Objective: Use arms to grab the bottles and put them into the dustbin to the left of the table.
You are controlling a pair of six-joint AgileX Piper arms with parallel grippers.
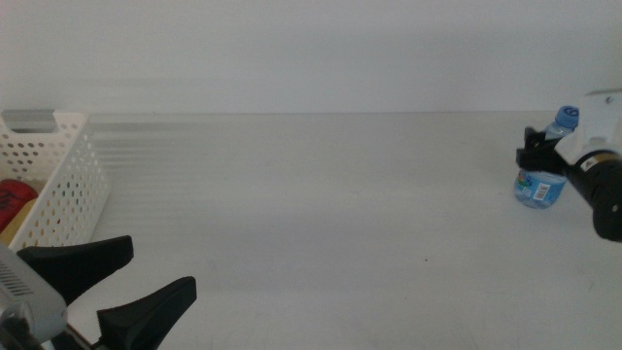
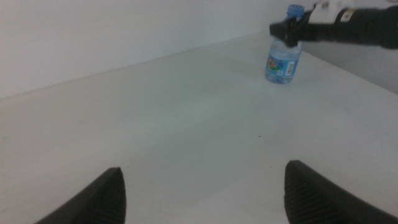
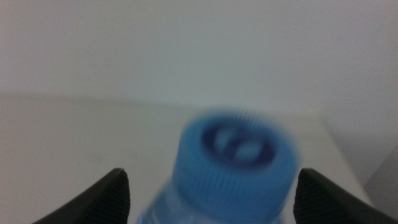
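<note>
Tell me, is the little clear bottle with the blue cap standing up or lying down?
Standing up: the clear blue-capped bottle rests base-down on the white table, cap on top.

L tool (image 1: 121, 287) low near edge, open | R tool (image 1: 540, 156) far right, open

The left arm (image 1: 24, 301) has a grey ribbed housing and tapered black jaws; the right arm (image 1: 601, 165) is black with white housing.

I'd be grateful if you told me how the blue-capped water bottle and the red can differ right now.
The clear blue-capped water bottle stands upright on the white table at its right, between the right gripper's open jaws; the red can lies inside the white perforated dustbin at the left. Both are drink containers.
</note>
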